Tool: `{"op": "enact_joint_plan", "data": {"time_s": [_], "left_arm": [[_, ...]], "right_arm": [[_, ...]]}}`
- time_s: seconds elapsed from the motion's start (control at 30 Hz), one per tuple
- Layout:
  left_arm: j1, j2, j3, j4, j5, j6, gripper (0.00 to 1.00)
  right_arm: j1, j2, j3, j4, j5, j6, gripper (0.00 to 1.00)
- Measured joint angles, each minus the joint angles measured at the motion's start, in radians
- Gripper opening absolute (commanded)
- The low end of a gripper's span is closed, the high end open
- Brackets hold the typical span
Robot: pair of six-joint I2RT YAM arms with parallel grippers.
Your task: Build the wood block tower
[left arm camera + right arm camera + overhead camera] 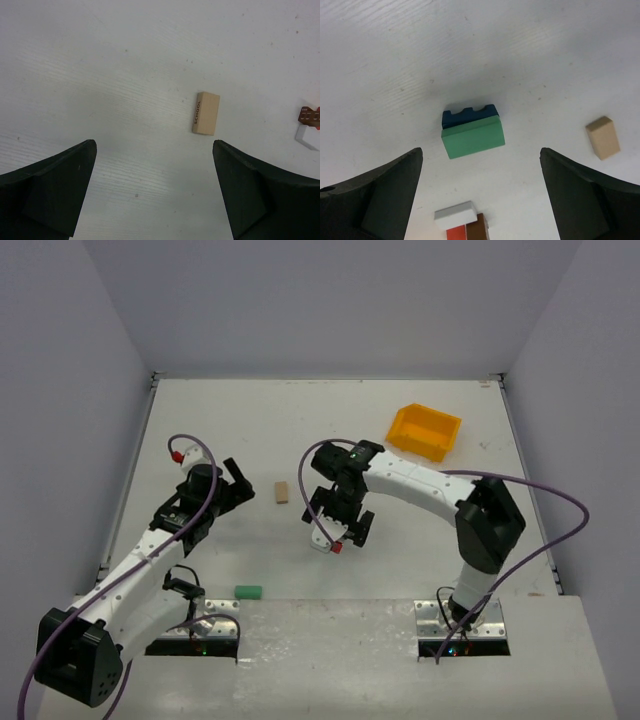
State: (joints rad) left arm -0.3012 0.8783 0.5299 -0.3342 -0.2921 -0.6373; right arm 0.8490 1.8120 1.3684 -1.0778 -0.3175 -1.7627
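In the right wrist view a green block [472, 137] lies flat on a notched blue block [465, 115], a short stack on the table. My right gripper [480, 162] hangs open above it and holds nothing. Nearer the camera lie a white block [454, 215], a red block [455, 234] and a brown block [480, 227], close together. A tan block [603, 137] lies to the right. The left wrist view shows that tan block [206, 113], printed SCHOOL, beyond my open, empty left gripper [154, 147]. From above, the right gripper [340, 523] hides the stack.
A yellow bin [425, 432] stands at the back right. Another green block [248, 591] lies near the left arm's base. The tan block [282, 493] sits between the two grippers, just right of the left gripper [240, 483]. White walls enclose the table.
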Motion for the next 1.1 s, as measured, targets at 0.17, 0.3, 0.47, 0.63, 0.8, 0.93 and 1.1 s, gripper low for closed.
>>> {"op": "enact_joint_plan", "data": {"time_s": [0.17,0.3,0.47,0.63,0.8,0.93,1.1], "left_arm": [[0.000,0.008,0.001,-0.001,0.009,-0.014,1.00],[0.000,0.015,0.001,-0.002,0.016,-0.029,1.00],[0.000,0.019,0.001,-0.007,0.033,-0.046,1.00],[0.000,0.014,0.001,-0.010,0.052,-0.060,1.00],[0.000,0.013,0.001,-0.011,0.067,-0.078,1.00],[0.000,0.026,0.001,-0.011,0.072,-0.086,1.00],[0.000,0.069,0.024,-0.014,0.066,-0.099,1.00]], "right_arm": [[0.000,-0.149,-0.087,0.076,-0.051,0.065,0.99],[0.000,-0.272,-0.222,0.294,-0.079,0.244,0.99],[0.001,-0.395,-0.414,0.766,-0.035,0.610,0.99],[-0.009,-0.522,-0.604,1.173,0.198,1.093,0.99],[-0.128,-0.621,-0.671,1.289,0.608,1.699,0.99],[-0.295,-0.666,-0.704,1.176,0.703,2.112,0.99],[-0.335,-0.663,-0.779,1.075,0.723,2.336,0.99]]}}
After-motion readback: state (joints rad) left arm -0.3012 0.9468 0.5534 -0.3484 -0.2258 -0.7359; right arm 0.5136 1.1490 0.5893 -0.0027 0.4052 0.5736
